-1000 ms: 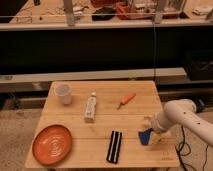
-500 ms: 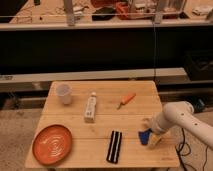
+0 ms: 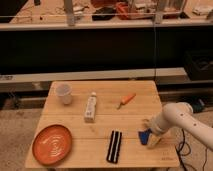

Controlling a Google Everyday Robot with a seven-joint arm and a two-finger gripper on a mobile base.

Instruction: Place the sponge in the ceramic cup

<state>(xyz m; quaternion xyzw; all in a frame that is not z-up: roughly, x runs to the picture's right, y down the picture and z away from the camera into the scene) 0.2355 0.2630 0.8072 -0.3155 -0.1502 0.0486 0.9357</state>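
The blue sponge point(image 3: 144, 136) lies near the right front of the wooden table point(image 3: 135, 115). My gripper point(image 3: 151, 136) is right at the sponge, reaching in from the right on the white arm point(image 3: 176, 117), and it hides part of it. The white ceramic cup point(image 3: 63, 93) stands upright at the table's back left, far from the gripper.
An orange plate point(image 3: 52, 145) sits at the front left. A white tube point(image 3: 90, 107) lies left of centre, and a black-and-white striped bar point(image 3: 114, 146) lies at the front centre. An orange carrot-like object point(image 3: 126, 100) lies toward the back right. Dark shelving stands behind the table.
The arm and gripper have sunk slightly toward the table at the sponge. Nothing else has moved.
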